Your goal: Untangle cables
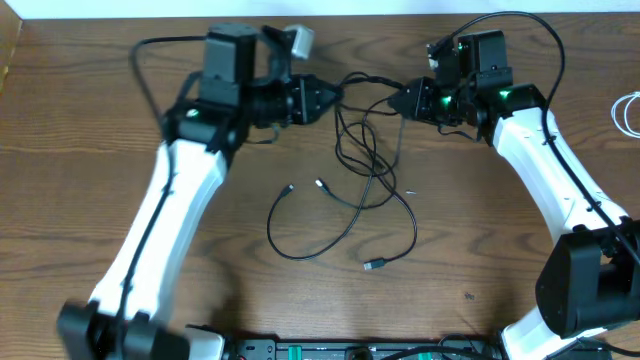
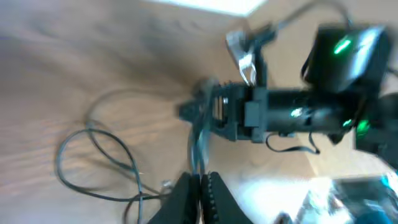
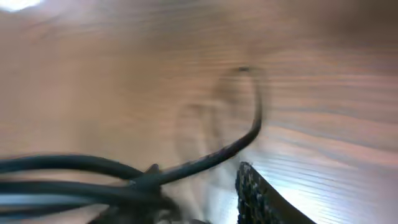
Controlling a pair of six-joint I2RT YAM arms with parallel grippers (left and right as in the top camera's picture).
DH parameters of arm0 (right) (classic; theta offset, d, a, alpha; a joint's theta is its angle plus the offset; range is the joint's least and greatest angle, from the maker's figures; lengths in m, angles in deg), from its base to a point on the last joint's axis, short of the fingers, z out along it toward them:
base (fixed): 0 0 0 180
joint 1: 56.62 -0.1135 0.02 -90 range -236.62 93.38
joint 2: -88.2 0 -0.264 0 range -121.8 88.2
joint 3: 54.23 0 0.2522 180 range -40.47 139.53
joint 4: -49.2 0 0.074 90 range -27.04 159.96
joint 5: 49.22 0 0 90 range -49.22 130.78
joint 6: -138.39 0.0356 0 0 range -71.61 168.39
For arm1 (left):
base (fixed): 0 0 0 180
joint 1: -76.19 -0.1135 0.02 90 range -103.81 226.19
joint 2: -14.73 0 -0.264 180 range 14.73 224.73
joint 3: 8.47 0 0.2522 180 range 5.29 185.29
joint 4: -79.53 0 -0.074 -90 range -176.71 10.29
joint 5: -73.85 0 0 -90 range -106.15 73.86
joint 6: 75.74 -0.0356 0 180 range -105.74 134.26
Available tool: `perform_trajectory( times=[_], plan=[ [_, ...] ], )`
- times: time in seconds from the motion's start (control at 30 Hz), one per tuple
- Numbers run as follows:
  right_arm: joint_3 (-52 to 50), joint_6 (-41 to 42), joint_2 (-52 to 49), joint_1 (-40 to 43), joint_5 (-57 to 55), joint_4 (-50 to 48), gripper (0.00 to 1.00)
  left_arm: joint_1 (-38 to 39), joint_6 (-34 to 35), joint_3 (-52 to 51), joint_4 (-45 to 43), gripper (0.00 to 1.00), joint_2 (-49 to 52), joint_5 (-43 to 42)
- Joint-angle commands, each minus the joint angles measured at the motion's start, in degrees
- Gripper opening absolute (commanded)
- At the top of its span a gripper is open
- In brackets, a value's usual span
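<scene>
A loose tangle of thin black cables (image 1: 368,150) lies mid-table, its plug ends (image 1: 372,265) spread toward the front. My left gripper (image 1: 328,98) points right at the tangle's top left. In the left wrist view it (image 2: 201,185) is shut on black cable (image 2: 199,146) strands that run up from the jaws. My right gripper (image 1: 400,100) faces it from the right, at the strands' other side. The right wrist view is blurred. It shows black cables (image 3: 93,180) against the left side of that gripper (image 3: 199,202) and one finger (image 3: 255,193) apart on the right.
A white cable (image 1: 628,112) lies coiled at the table's right edge, away from the tangle. The two arms' own thick black wires arch over the back of the table. The table's far edge runs just behind both grippers.
</scene>
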Motion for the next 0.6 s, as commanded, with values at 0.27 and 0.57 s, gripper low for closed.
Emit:
perform_trajectory(
  times=[0.27, 0.57],
  plan=[
    [-1.42, 0.50, -2.43, 7.34, -14.62, 4.07, 0.35, -4.83, -2.29, 1.62, 8.61, 0.07, -8.46, 12.33],
    [-1.40, -10.36, -2.29, 6.56, 0.20, 1.42, 0.36, -3.91, -2.25, 1.60, 9.86, 0.07, -5.84, 13.81]
  ],
)
